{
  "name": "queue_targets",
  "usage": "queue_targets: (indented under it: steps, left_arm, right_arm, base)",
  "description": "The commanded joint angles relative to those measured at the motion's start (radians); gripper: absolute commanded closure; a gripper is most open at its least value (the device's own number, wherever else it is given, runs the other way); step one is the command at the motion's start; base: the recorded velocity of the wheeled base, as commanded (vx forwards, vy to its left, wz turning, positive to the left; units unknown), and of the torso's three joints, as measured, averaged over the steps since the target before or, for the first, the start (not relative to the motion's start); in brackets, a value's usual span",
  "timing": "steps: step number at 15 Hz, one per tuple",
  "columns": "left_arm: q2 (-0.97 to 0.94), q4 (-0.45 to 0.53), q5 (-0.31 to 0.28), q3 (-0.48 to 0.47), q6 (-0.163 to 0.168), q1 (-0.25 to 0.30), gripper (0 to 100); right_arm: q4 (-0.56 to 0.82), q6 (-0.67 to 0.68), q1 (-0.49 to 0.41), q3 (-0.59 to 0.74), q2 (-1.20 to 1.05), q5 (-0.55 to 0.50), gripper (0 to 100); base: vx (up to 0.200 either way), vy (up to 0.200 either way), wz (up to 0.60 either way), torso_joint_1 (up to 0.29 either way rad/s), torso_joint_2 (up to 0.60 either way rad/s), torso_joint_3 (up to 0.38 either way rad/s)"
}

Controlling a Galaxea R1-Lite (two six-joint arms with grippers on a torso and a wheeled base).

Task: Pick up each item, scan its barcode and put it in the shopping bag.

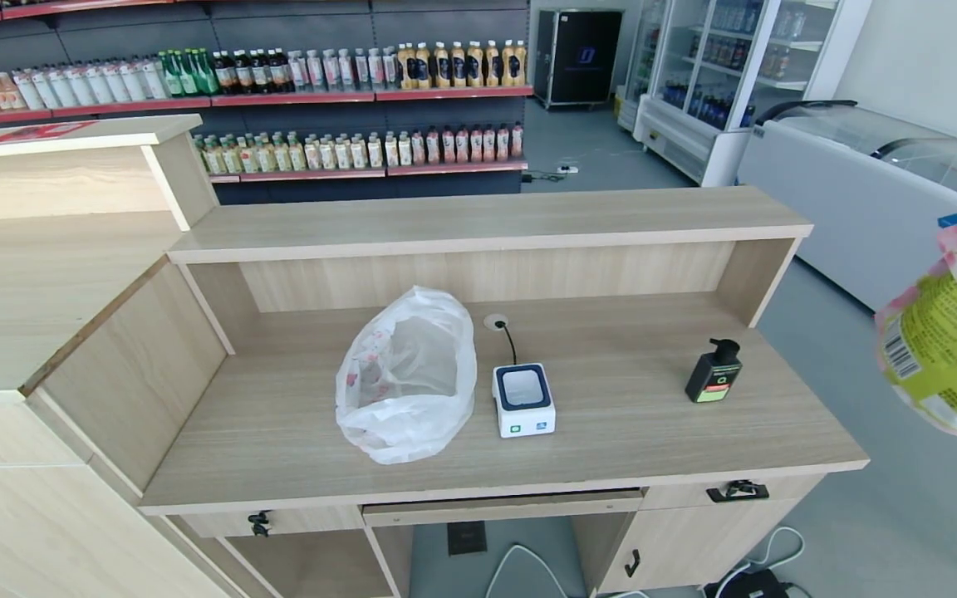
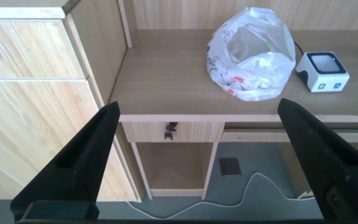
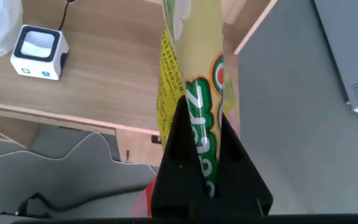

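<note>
A yellow-green snack packet (image 1: 948, 336) with pink trim hangs in the air off the counter's right end, its barcode facing the head camera. My right gripper (image 3: 202, 134) is shut on the snack packet (image 3: 194, 68), fingers pinching its lower part. The white barcode scanner (image 1: 522, 398) sits mid-counter, and the scanner (image 3: 37, 51) lies well away from the packet. A translucent white shopping bag (image 1: 408, 374) lies just left of the scanner, mouth open. My left gripper (image 2: 197, 162) is open, held in front of the counter's left end.
A black pump bottle (image 1: 714, 372) stands on the counter's right part. The wooden counter (image 1: 628, 432) has a raised back shelf and side walls. Drawers and cables sit below the counter. A white chest freezer (image 1: 869, 183) stands to the right.
</note>
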Motion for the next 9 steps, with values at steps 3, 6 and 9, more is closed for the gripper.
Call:
queue_targets:
  steps: [3, 6, 9]
  left_arm:
    - [0.0, 0.0, 0.0, 0.0, 0.0, 0.0, 0]
    - [0.0, 0.0, 0.0, 0.0, 0.0, 0.0, 0]
    - [0.0, 0.0, 0.0, 0.0, 0.0, 0.0, 0]
  right_arm:
    - [-0.154, 0.001, 0.03, -0.013, 0.108, -0.135, 100]
    - [-0.166, -0.002, 0.082, -0.036, 0.182, -0.181, 100]
    - [-0.169, -0.071, 0.122, -0.034, 0.26, -0.179, 100]
  base:
    - [0.0, 0.0, 0.6, -0.001, 0.0, 0.004]
    - [0.0, 0.0, 0.6, -0.03, 0.08, 0.04]
    - [0.0, 0.0, 0.2, -0.141, 0.32, 0.173]
